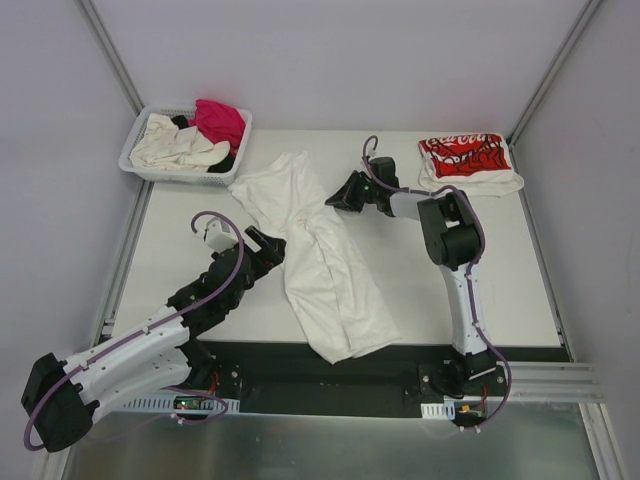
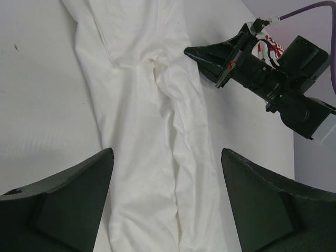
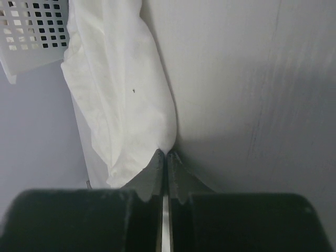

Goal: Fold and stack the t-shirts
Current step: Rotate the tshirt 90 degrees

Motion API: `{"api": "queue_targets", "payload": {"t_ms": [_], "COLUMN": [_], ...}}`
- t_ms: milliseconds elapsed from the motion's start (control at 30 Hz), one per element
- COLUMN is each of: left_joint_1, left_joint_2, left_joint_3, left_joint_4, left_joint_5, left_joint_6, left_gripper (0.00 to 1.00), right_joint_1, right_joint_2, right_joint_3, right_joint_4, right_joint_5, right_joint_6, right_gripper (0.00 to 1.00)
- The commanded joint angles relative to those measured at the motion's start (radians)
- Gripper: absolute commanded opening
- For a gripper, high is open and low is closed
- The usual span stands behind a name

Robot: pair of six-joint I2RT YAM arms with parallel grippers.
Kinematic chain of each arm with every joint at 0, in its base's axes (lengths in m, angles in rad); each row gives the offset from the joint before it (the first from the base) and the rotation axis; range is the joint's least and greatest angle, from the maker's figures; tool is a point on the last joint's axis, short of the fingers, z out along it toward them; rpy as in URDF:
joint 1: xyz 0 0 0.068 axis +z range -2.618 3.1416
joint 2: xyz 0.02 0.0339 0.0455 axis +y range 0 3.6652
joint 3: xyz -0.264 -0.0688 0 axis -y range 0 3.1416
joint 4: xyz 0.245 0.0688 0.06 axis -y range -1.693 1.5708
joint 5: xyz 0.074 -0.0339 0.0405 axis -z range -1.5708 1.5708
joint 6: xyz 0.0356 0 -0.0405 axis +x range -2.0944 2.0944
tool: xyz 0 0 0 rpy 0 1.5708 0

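White table [image 1: 500,270], matte top. Across the centre a plain white t-shirt [image 1: 325,275] lies spread and rumpled, running from 11 to 6 o'clock. A white slotted basket [image 1: 170,176] is at the 10 o'clock corner. A folded red-print white t-shirt [image 1: 465,160] is at the 2 o'clock corner, well apart from both.

The scene is lit brightly and evenly from above; only soft shadows are cast on the matte white table [image 1: 510,270]. Folds in the large plain white cloth t-shirt [image 1: 325,265] are nearly washed out. The black two-finger left gripper [image 2: 167,152] is rendered soft at close range. A broad grey shadow, possibly the arm's, is seen beside the black two-finger right gripper [image 3: 167,154].
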Motion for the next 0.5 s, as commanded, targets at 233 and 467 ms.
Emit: {"api": "queue_targets", "payload": {"t_ms": [233, 467], "left_joint_1": [0.011, 0.018], "left_joint_2": [-0.001, 0.013], "left_joint_3": [0.052, 0.065], "left_joint_4": [-0.023, -0.029], "left_joint_5": [-0.034, -0.029], "left_joint_6": [0.020, 0.032], "left_gripper": [0.82, 0.82], "right_joint_1": [-0.157, -0.298], "right_joint_2": [-0.013, -0.071], "right_joint_3": [-0.040, -0.157], "right_joint_4": [0.061, 0.121], "right_joint_5": [-0.004, 0.012], "right_joint_6": [0.015, 0.031], "right_gripper": [0.01, 0.01]}}
